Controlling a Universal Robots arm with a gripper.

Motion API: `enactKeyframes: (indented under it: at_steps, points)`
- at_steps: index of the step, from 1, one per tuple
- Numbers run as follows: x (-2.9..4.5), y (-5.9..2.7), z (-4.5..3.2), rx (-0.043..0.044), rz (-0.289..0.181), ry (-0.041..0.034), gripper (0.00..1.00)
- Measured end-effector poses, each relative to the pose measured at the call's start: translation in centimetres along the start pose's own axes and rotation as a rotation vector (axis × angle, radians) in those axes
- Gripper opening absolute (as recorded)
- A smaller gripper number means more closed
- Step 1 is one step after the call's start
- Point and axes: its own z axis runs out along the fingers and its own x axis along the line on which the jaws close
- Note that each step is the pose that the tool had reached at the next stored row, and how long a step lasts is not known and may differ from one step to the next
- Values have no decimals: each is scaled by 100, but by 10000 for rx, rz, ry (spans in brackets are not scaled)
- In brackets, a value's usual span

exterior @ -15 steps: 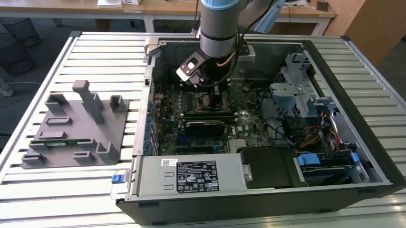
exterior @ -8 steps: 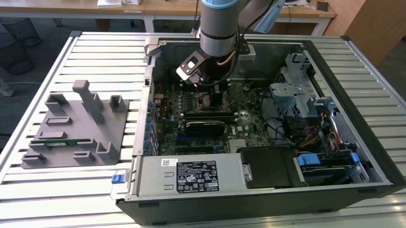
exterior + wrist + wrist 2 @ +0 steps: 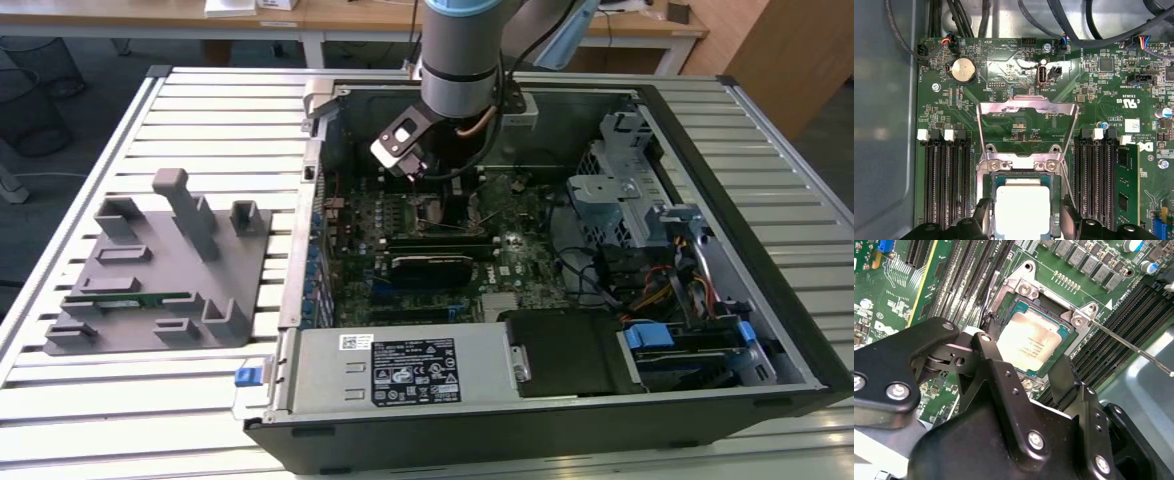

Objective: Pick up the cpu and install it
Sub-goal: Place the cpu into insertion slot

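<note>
The cpu [image 3: 1022, 210] [image 3: 1029, 342], a flat square chip with a silvery top and a thin green rim, lies level in the opening of the black socket [image 3: 1004, 300] on the motherboard. My gripper [image 3: 1024, 220] [image 3: 1026, 365] is part open around the cpu, one black finger at each of two opposite edges. Whether the chip rests fully in the socket, I cannot tell. The socket's metal load plate [image 3: 1026, 122] stands flipped open, and its thin lever [image 3: 1134, 347] sticks out to the side. In the exterior view the arm [image 3: 461, 60] reaches down into the open computer case [image 3: 747, 150].
Memory slots [image 3: 946, 185] flank the socket, one holding a green stick [image 3: 1126, 185]. Cables [image 3: 954, 20] run along the case wall. On the slatted table [image 3: 200, 110] at the exterior view's left stands a grey fixture [image 3: 147, 270] with a green memory stick [image 3: 127, 298].
</note>
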Motion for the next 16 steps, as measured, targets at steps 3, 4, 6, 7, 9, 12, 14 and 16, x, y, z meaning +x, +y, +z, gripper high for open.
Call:
enactKeyframes:
  at_steps: [3,4,6,7,9,12,14,16]
  points:
    - [0,0,-1,0,1,0,64]
    - [0,0,-1,0,0,-1,64]
    - [0,0,-1,0,0,0,58]
    - [0,0,-1,0,1,0,58]
    - [0,0,-1,0,4,0,58]
    - [0,0,-1,0,4,0,49]
    - [-1,0,-2,1,5,-2,49]
    - [-1,0,-2,1,9,-2,49]
